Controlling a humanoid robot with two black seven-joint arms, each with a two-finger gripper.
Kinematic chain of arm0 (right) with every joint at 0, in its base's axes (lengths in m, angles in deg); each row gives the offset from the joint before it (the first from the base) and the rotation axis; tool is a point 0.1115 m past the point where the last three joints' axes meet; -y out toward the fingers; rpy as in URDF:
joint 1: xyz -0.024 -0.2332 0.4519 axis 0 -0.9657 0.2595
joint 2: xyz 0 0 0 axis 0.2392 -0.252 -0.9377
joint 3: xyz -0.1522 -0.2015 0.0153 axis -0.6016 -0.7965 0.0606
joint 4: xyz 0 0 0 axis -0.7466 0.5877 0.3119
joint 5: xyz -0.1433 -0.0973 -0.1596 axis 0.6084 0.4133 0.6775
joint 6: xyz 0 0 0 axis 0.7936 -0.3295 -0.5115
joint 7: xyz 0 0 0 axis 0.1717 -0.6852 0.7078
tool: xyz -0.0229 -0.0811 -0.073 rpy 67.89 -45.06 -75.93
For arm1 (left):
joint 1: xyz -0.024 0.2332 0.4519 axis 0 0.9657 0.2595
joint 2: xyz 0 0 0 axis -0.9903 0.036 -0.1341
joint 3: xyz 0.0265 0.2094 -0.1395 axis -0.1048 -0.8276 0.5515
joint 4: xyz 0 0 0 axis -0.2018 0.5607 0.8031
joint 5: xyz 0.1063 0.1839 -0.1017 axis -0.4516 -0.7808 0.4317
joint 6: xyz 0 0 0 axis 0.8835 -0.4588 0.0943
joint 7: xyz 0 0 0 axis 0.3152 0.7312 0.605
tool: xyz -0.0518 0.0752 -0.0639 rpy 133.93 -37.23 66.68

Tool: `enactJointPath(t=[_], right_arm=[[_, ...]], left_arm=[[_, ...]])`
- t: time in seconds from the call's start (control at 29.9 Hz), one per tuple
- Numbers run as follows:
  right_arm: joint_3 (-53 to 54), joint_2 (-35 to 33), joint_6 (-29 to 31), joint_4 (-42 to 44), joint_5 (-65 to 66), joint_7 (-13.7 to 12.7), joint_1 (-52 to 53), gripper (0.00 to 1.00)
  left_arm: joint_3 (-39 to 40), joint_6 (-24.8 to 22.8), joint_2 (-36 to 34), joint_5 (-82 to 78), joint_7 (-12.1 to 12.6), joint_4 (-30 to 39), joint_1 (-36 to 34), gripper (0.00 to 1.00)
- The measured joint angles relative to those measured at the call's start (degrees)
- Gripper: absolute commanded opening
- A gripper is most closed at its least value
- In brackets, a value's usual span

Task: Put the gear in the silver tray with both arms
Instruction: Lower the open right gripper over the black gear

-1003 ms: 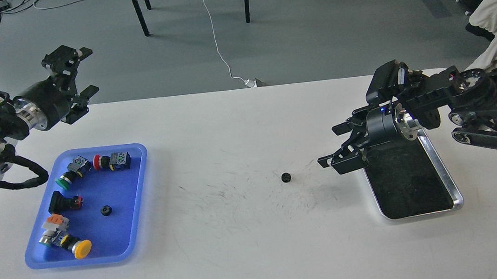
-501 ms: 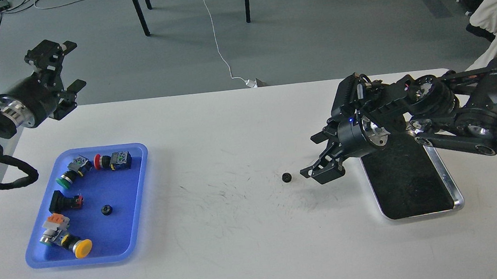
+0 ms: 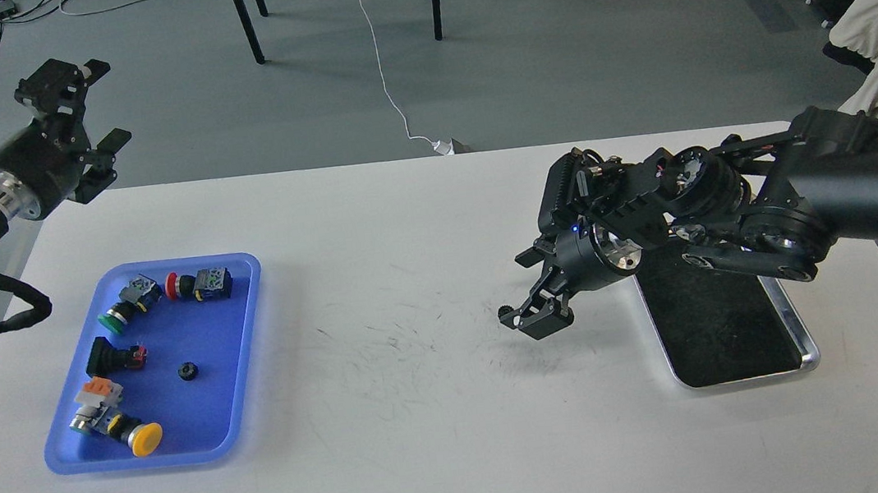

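Two gears showing: one (image 3: 504, 311) lying on the bench (image 3: 425, 413) at the wide-spread right pincer (image 3: 532, 302), which has been closing in; one (image 3: 187, 372) in the blue tray (image 3: 243, 343). One silver tray (image 3: 805, 337). Left pincer (image 3: 81, 114), wide, has been retreating.

Bare table (image 3: 425, 413) (scuffed) lies between blue tray (image 3: 246, 368) and silver tray (image 3: 805, 337).

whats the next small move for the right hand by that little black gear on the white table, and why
Probably ease the right hand down around the small black toothed gear and close. The gear sits on the white table, only partly visible at the open fingertips, not yet gripped, and the shiny rectangular silver tray it belongs in holds no gear that shows.
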Motion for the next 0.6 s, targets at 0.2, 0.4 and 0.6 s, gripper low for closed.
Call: enactJointPath(t=[0.2, 0.4, 0.6], right_arm=[[-1.8, 1.7, 0.0, 2.7, 0.0, 0.0, -0.5, 0.89], [-2.2, 3.0, 0.0, 3.8, 0.0, 0.0, -0.8, 0.87], [-2.2, 5.2, 0.0, 4.9, 0.0, 0.0, -1.4, 0.82]], left_arm=[[0.1, 0.0, -0.6, 0.0, -0.4, 0.0, 0.1, 0.99], [0.1, 0.0, -0.9, 0.0, -1.2, 0.0, 0.1, 0.99], [0.1, 0.0, -1.0, 0.0, -1.3, 0.0, 0.1, 0.99]])
